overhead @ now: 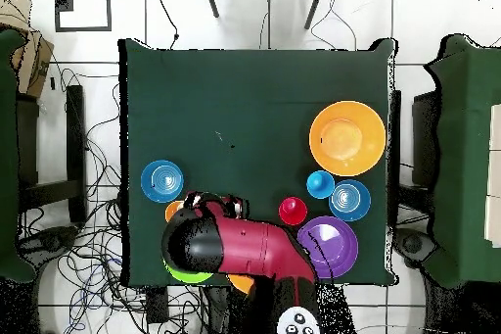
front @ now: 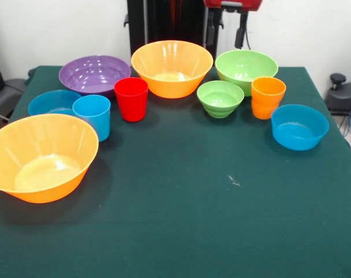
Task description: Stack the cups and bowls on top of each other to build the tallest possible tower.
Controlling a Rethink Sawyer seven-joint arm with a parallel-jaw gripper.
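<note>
Nothing is stacked; all cups and bowls stand apart on the green table [front: 222,220]. Along the back are the purple bowl [front: 94,74], a large orange bowl [front: 171,68] and the large green bowl [front: 246,69]. In front of them stand the red cup [front: 131,98], the small green bowl [front: 220,97] and the orange cup [front: 267,97]. The light blue cup [front: 92,116] is next to a small blue bowl [front: 48,103]. Another small blue bowl [front: 299,126] sits at the right. The second large orange bowl [front: 42,156] is at the front left. My gripper [front: 227,36] hangs open and empty above the small green bowl.
From overhead, my red and black arm [overhead: 240,247] covers the bowls near the robot's side. The large orange bowl [overhead: 346,137], purple bowl [overhead: 328,245], red cup [overhead: 293,211] and a small blue bowl [overhead: 161,180] show around it. Cables lie on the floor around the table.
</note>
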